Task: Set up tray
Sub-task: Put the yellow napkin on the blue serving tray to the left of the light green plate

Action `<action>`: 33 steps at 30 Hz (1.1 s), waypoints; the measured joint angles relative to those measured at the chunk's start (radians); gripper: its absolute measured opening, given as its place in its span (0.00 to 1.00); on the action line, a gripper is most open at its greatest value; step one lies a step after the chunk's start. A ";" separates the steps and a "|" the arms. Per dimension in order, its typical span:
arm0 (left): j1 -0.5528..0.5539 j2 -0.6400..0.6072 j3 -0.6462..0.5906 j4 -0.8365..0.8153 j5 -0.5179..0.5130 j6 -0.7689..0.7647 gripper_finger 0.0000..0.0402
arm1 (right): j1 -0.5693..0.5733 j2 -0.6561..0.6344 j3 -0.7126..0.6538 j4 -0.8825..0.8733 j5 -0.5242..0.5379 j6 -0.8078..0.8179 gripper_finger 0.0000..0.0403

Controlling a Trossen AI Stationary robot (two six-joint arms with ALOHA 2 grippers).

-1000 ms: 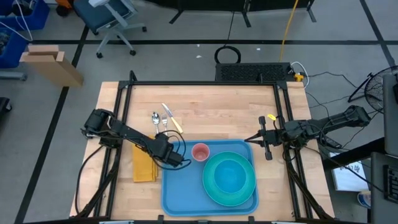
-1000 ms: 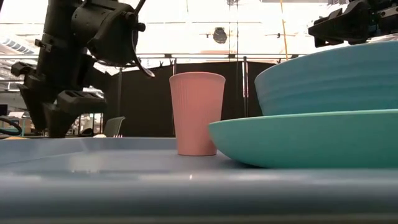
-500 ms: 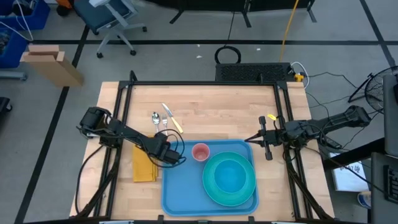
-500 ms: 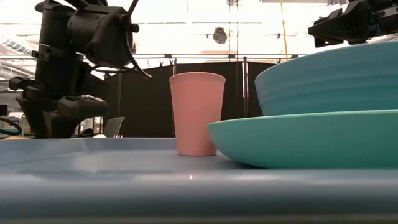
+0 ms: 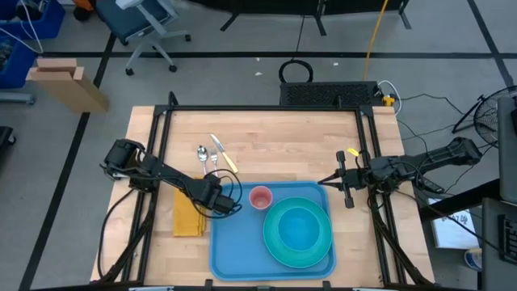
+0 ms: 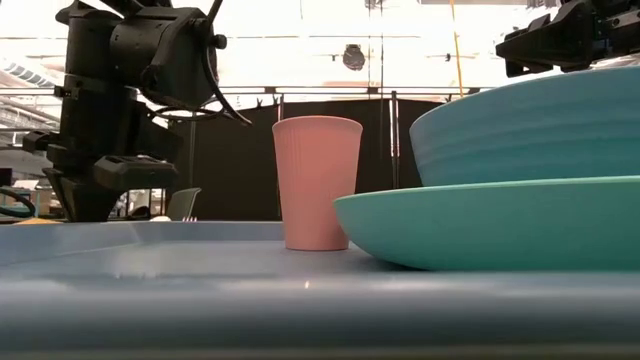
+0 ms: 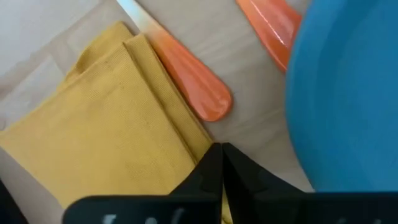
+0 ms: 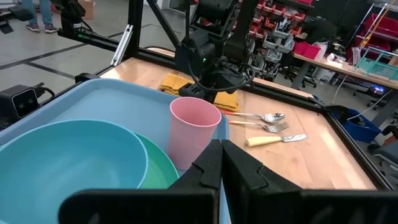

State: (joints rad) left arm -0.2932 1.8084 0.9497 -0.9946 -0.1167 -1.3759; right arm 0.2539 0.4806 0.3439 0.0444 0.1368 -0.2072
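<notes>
While your left claw (image 5: pixel 220 207) is down at the worktop by the yellow napkin's edge nearest the tray (image 5: pixel 234 250), its fingers (image 7: pixel 214 163) are closing on that edge. The tray lies flat on the worktop (image 5: pixel 266 149) along the near edge, around the middle. On it you have a teal plate (image 5: pixel 277 244) with a teal bowl (image 5: pixel 300 228) sitting in it, and a pink cup (image 5: pixel 260 197) standing upright at the tray's far rim, just beside the plate. The napkin lies folded just off the tray's left rim. An orange-handled utensil (image 7: pixel 186 71) rests against the napkin's edge in your left wrist view. Farther toward the far edge lie a spoon (image 5: pixel 201 152), a fork (image 5: pixel 213 157) and a knife (image 5: pixel 224 153). Your right claw (image 5: pixel 325 181) waits above the worktop's right edge, beyond the tray's far right corner, fingers (image 8: pixel 214 160) closed and empty.
</notes>
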 joint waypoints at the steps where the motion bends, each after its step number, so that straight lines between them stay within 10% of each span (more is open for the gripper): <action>1: 0.000 0.000 0.000 -0.001 -0.001 0.011 0.01 | 0.000 0.000 0.000 0.000 0.000 -0.004 0.00; 33: -0.148 -0.139 0.421 -0.393 -0.106 -0.029 0.00 | 0.000 0.000 0.000 0.032 -0.002 -0.014 0.00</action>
State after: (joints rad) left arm -0.4408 1.6696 1.3703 -1.3872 -0.2222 -1.4053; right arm 0.2541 0.4808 0.3439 0.0761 0.1352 -0.2216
